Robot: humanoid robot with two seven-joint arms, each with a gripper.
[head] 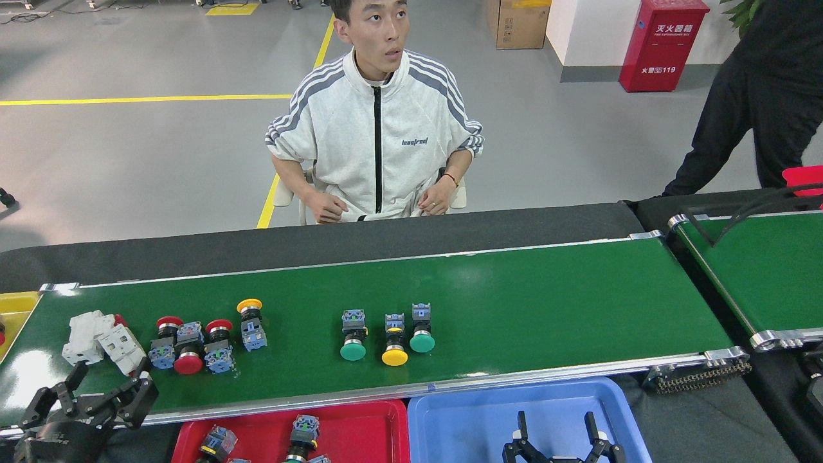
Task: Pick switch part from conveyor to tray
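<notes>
Nearest, along the bottom edge, the right gripper [558, 432] hangs over the blue tray [463, 418] with its two fingers spread and nothing between them, so that tray looks like a drop point with no part in hand. Beside it the red tray [386, 431] already holds a few push-button switches [302, 432], which suggests sorting by kind or colour, though I cannot tell the rule. At lower left the left gripper [103, 395] is spread open and empty at the near rail of the conveyor [546, 302], just in front of the white breaker blocks [103, 337], probably poised for a pick there. On the belt the switch parts lie in two groups: red-capped buttons [188, 347] and a yellow-capped one [249, 315] to the left, and a green [353, 334], yellow [394, 339] and green [422, 328] trio near the middle, well apart from both grippers. Beyond the belt a seated person [376, 128] waits, hands in lap; another stands at far right.
</notes>
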